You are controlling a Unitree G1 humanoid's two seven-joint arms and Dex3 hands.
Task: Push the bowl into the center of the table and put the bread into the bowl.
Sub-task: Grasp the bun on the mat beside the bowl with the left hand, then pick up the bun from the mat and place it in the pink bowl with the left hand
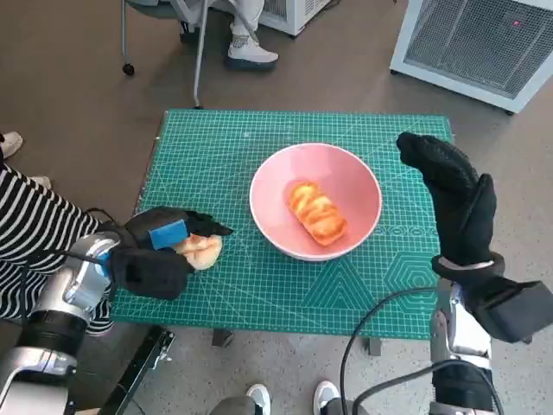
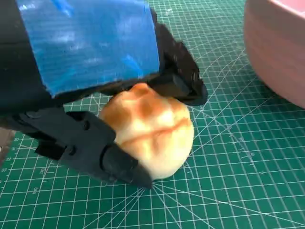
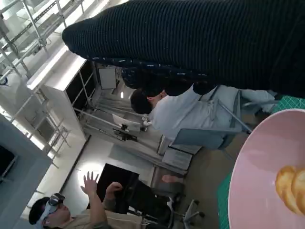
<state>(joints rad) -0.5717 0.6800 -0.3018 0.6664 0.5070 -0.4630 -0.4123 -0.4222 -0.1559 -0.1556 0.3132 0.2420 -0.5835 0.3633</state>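
Observation:
The pink bowl (image 1: 346,173) stands near the middle of the green cutting mat (image 1: 216,138), with one golden bread piece (image 1: 316,212) lying inside. A second, round bread roll (image 1: 202,251) sits on the mat near the front left edge. My left hand (image 1: 160,255) grips it, black fingers (image 2: 119,164) on both sides of the roll (image 2: 152,129), and the bowl's wall (image 2: 276,52) is close by. My right hand (image 1: 454,194) stands upright just right of the bowl, fingers straight, holding nothing. In the right wrist view the glove (image 3: 200,43) is apart from the bowl (image 3: 262,162) and its bread (image 3: 290,188).
A white slatted appliance (image 1: 484,43) stands on the floor at the back right. A chair and a person's shoe (image 1: 251,54) are behind the table. A striped sleeve (image 1: 34,233) lies close to my left arm. People sit in the room (image 3: 181,114).

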